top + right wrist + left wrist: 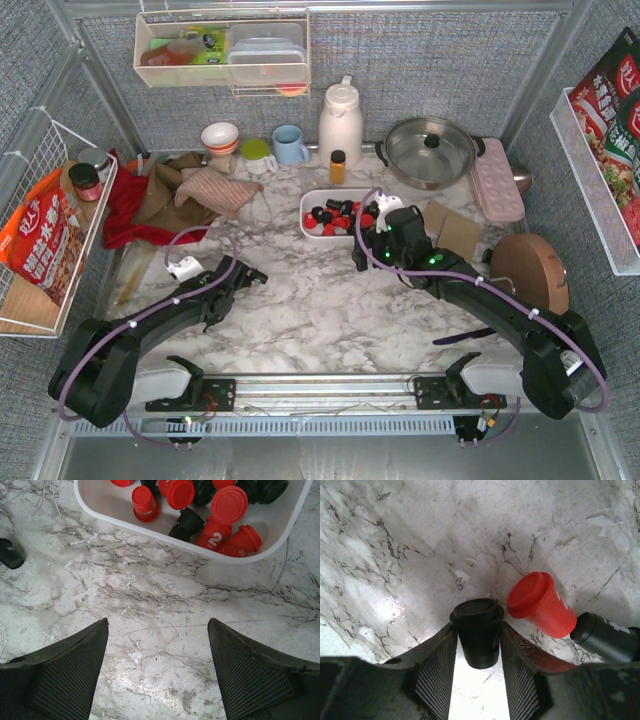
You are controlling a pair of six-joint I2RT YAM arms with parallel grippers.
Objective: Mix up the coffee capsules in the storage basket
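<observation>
**Left pincer grasps a black capsule on the table; right pincer waits open beside the basket**

The storage basket [320, 194] stands a little above and to the right of the centre of the top view, on the marble table [300, 320]. The coffee capsules [337, 214] lie inside it, red and black together, most of them tipped on their sides. In the right wrist view the basket fills the upper edge, and one red capsule [215, 534] there carries a white "2".

Three more capsules are outside the basket, at the middle left of the top view. The left wrist view shows a black capsule [477, 614] between the two fingers of the left gripper [479, 635], and both fingers lie against its sides, so it is grasped. Just to its right a red capsule on its side [540, 605] touches a dark capsule [607, 637] that has small white marks I cannot read.

The left arm stretches low over the table. The right arm reaches up toward the basket, and the right gripper [157, 630] hangs over bare marble just below the basket's rim, its jaws wide apart with nothing between them.

At the left edge a wire rack [30, 150] holds an orange bag [45, 245] with large white Chinese characters. At the right edge there are red bags [610, 95] with similar print. Behind the basket stand a white jug [340, 122], a blue mug [290, 145] and a lidded steel pot [430, 152].
</observation>
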